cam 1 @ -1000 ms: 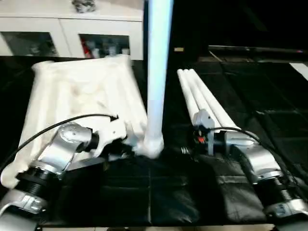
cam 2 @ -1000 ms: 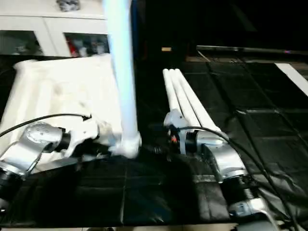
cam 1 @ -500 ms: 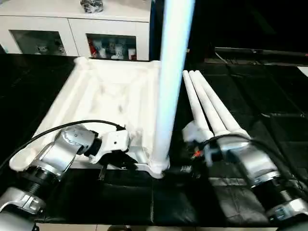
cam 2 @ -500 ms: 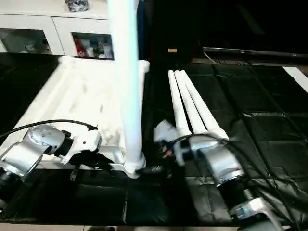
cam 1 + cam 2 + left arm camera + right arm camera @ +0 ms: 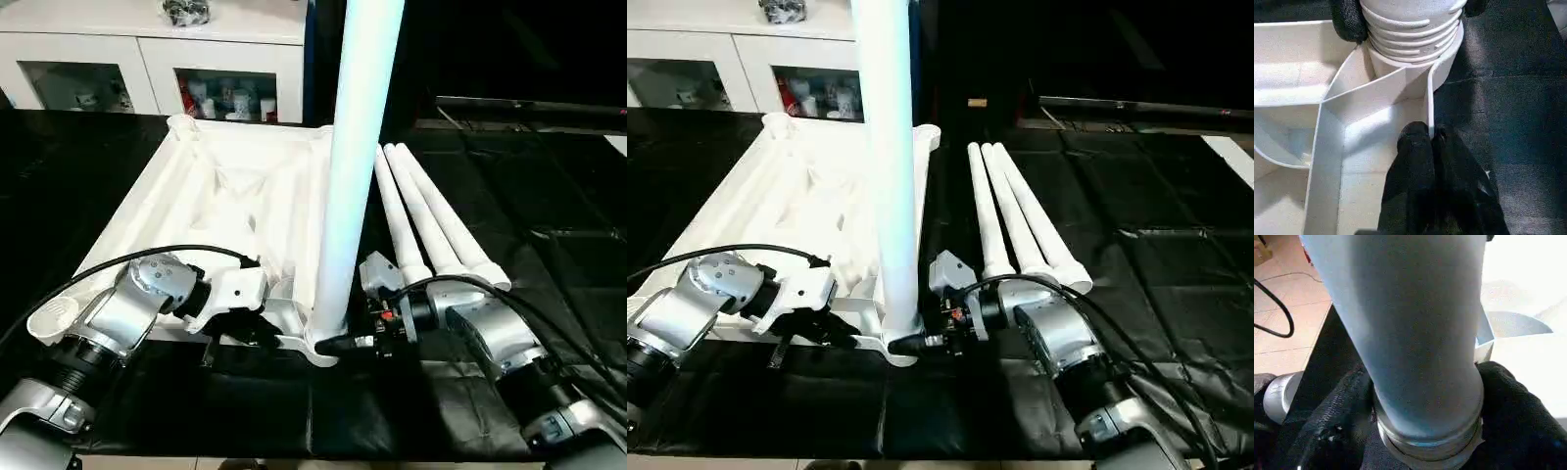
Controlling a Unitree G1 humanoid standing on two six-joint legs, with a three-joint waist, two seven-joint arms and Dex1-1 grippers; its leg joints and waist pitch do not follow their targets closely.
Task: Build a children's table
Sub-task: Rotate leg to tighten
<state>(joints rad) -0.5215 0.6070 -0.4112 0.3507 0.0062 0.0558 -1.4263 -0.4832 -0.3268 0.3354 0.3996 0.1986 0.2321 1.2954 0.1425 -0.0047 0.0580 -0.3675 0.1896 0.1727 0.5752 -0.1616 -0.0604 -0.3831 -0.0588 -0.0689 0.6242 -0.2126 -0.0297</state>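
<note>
The children's table top (image 5: 225, 196) lies upside down on the black mat, ribs up. One white leg (image 5: 358, 147) stands upright in its near right corner socket (image 5: 323, 348). My left gripper (image 5: 1431, 139) is shut on the thin rim wall just beside that socket. My right gripper (image 5: 343, 345) reaches in from the right and is shut on the leg's threaded base, with its fingers (image 5: 1337, 426) pressed to either side. Three more legs (image 5: 431, 225) lie side by side on the mat, right of the top.
A white glass-door cabinet (image 5: 147, 59) stands behind the table top. An open round socket (image 5: 54, 318) sits at the near left corner and another (image 5: 181, 122) at the far left. Black cables trail from both forearms across the mat.
My right gripper has moved left to the upright leg's base and closed around it. The left gripper keeps its hold on the rim. The camera view has shifted.
</note>
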